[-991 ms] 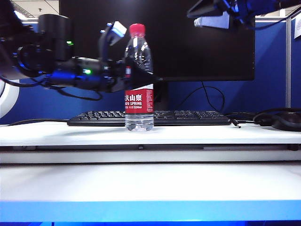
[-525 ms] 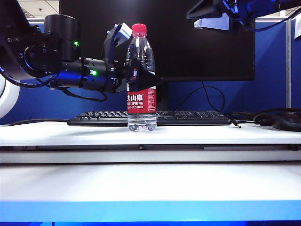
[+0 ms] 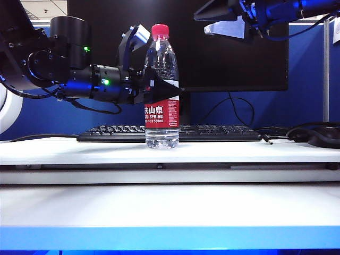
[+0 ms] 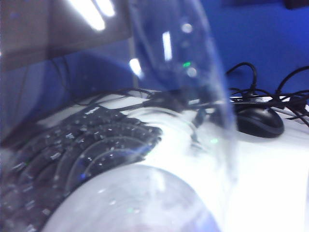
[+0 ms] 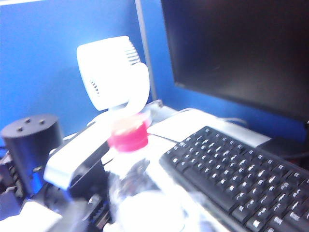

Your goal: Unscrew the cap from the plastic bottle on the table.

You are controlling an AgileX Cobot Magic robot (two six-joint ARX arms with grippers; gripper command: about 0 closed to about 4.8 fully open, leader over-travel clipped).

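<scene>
The plastic bottle (image 3: 162,114) stands upright on the white table (image 3: 170,207) in front of the keyboard, with its red cap (image 3: 160,31) on. My left gripper (image 3: 158,69) reaches in from the left. It is shut on the upper part of the bottle's label, with the dark near finger (image 3: 162,90) in front. In the left wrist view the bottle (image 4: 145,193) fills the frame. My right gripper (image 3: 201,25) hangs open up and to the right of the cap, apart from it. The right wrist view looks down on the cap (image 5: 128,137).
A black keyboard (image 3: 170,133) lies behind the bottle, below a dark monitor (image 3: 228,58). A mouse (image 3: 324,135) and cables sit at the right. Blue partition walls stand behind. The table's blue front edge (image 3: 170,237) runs along the near side.
The left gripper has closed in on the bottle, which slid slightly right. The right gripper has moved left toward the cap and its jaws have spread wider.
</scene>
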